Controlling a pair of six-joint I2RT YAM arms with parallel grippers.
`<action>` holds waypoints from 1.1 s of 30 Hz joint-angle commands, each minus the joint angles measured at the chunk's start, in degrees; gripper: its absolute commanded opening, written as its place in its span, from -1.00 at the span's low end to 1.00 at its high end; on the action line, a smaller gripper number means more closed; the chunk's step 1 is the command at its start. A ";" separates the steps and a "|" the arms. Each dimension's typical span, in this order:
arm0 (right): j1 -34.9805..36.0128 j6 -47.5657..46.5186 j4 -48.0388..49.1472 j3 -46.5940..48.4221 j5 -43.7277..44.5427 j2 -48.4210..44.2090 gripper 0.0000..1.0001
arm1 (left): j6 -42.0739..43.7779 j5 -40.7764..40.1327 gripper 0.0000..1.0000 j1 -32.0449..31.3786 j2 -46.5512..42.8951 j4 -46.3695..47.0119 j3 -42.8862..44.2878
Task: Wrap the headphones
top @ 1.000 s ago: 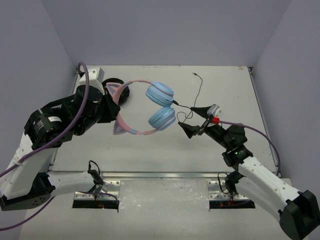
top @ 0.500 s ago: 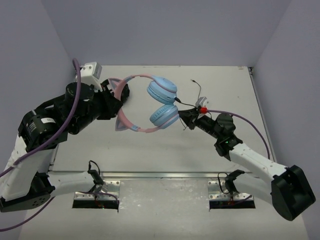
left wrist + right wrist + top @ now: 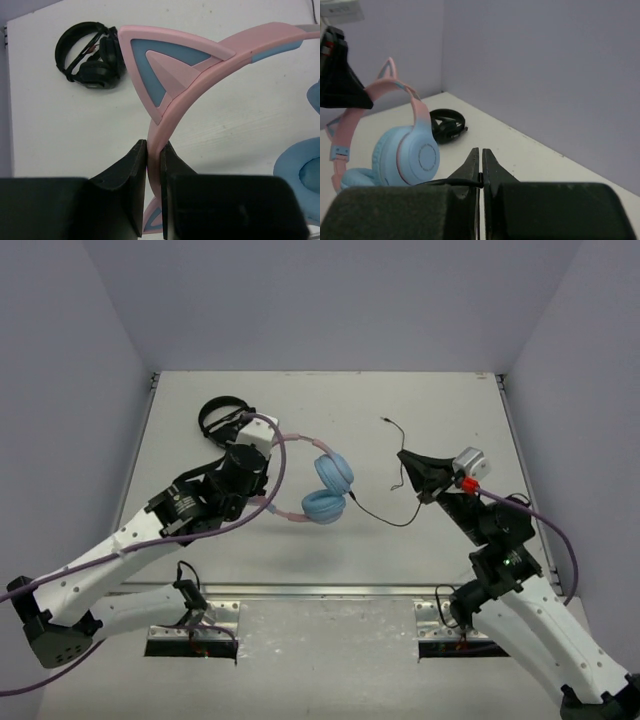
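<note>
Left gripper [image 3: 154, 150] clamps the pink band of the headphones [image 3: 334, 472] over mid-table [image 3: 450, 405], well apart from every edge. Right gripper [image 3: 480, 156] pinches their cable [image 3: 385, 519]. Black headphones [image 3: 220, 418] lie far-left.

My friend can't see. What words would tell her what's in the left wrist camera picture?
The left gripper pinches the pink headband of the headphones, just below a pink-and-blue cat ear. A light blue ear cup shows at the right edge, and black headphones lie on the white table at upper left.
</note>
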 commanded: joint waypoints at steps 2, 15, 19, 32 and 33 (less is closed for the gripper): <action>0.14 -6.93 -22.54 12.37 -10.64 6.85 -0.93 | 9.96 10.86 -0.99 0.20 4.84 12.53 -0.23; 16.57 -5.97 -37.81 28.90 16.76 30.33 -0.97 | 12.34 31.63 -0.99 -6.13 9.16 10.51 -0.75; 18.34 -0.97 -37.90 30.41 29.64 33.87 -0.97 | 12.17 32.42 -0.99 -8.15 8.11 10.24 -1.89; 18.42 2.56 -42.12 36.12 37.67 41.87 -0.97 | 11.73 36.99 -0.99 -9.03 0.55 11.65 -3.65; 18.34 2.65 -42.30 36.21 37.41 42.22 -0.97 | 11.73 37.16 -0.99 -9.03 0.46 11.56 -3.22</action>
